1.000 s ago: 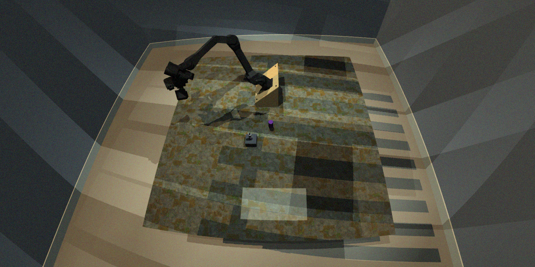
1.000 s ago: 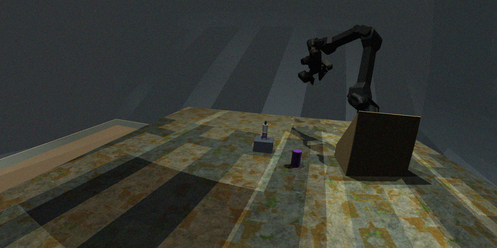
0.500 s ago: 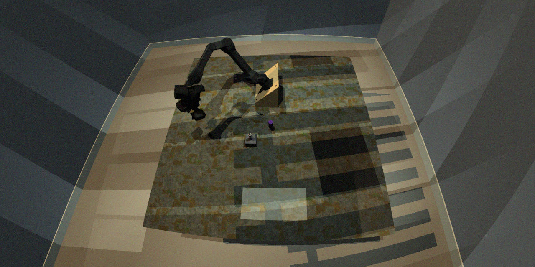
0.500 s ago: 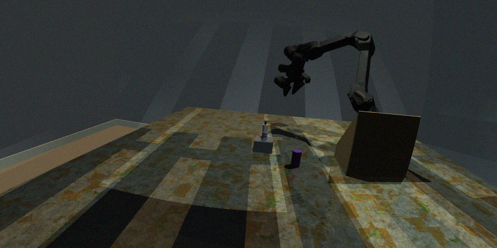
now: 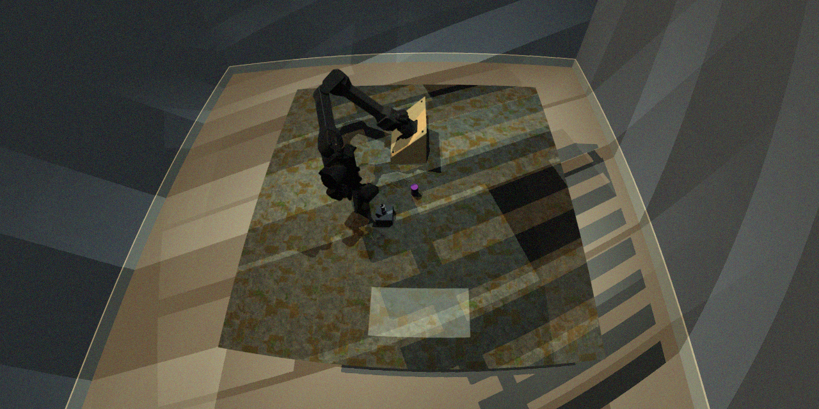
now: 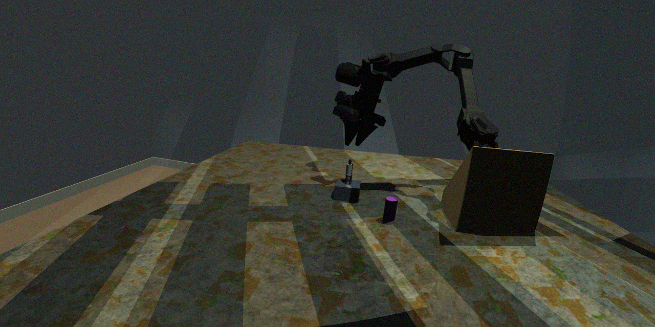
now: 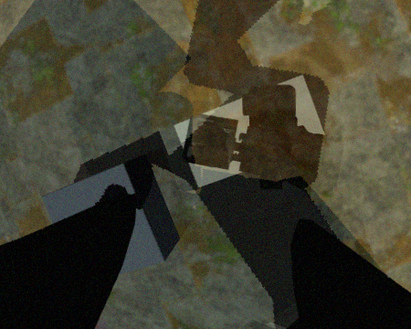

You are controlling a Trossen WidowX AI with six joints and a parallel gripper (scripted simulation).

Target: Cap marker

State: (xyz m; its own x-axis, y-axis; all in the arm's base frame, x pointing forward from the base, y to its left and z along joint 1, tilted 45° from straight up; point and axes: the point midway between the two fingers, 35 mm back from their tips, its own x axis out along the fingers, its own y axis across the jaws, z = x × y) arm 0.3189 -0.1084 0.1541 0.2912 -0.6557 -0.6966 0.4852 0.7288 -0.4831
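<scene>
— Tool (image 6: 359, 142) state? Anything pinched?
— Spread about halfway, nothing between the fingers. Hanging high, tips pointed down, well above the surface (image 6: 183, 252).
— Location of the purple cap (image 6: 390, 209)?
— Standing upright and loose on the surface, well below the tool and off to one side, nearer the tan mounting box (image 6: 499, 194). Out of the wrist view entirely.
— Directly below the tool?
— More nearly the grey holder block (image 6: 346, 190), with the marker (image 6: 349, 171) upright in its socket, uncapped, tip exposed. In the wrist view, most of the block (image 7: 90, 201), partly behind one finger.
— Likely trouble from here?
— Straight descent probably onto the marker instead of the cap: risk of knocking or bending it in the socket. Also, a light loose cap, easily tipped by one finger arriving first. Sideways shift toward the cap needed before going down.
</scene>
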